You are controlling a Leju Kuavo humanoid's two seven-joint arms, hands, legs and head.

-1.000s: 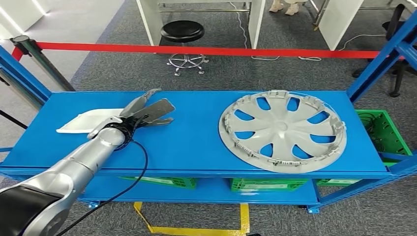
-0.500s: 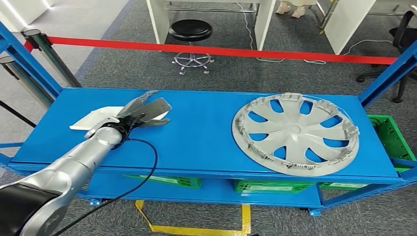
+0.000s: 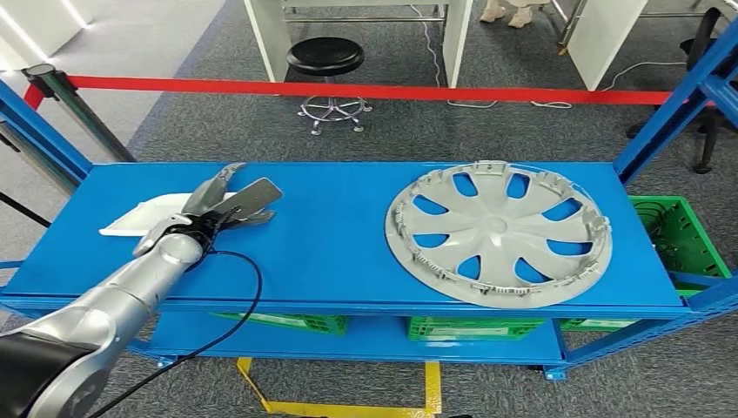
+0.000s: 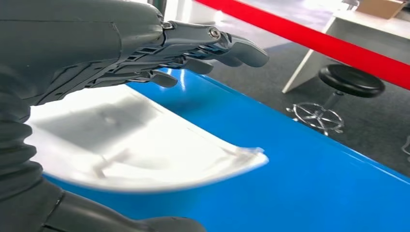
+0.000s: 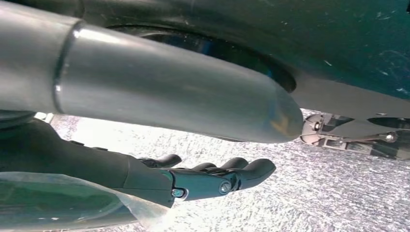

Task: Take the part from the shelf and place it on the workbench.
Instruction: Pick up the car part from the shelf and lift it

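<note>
The blue metal shelf [image 3: 348, 235] spanned the head view, with green plastic crates [image 3: 474, 326] on the level beneath it and a red barrier tape [image 3: 365, 90] stretched behind, in front of a black round stool [image 3: 324, 57]. On the shelf's right half lay the large grey plastic wheel cover [image 3: 499, 232], flat, its spokes showing blue gaps. Well apart from it, near the shelf's left end, lay the flat white plastic part [image 3: 144, 215], curved along one edge. The silver left arm [image 3: 130, 287] reached up over the shelf's front edge, and the left hand [image 3: 228, 201] hovered directly over the white part's right end, fingers [image 4: 232, 46] stretched out and spread, holding nothing. In the left wrist view the part [image 4: 145, 150] sat between the extended fingers and the thumb, not visibly touched. The right hand [image 5: 208, 180] hung above speckled grey floor, fingers loosely extended and empty.
</note>
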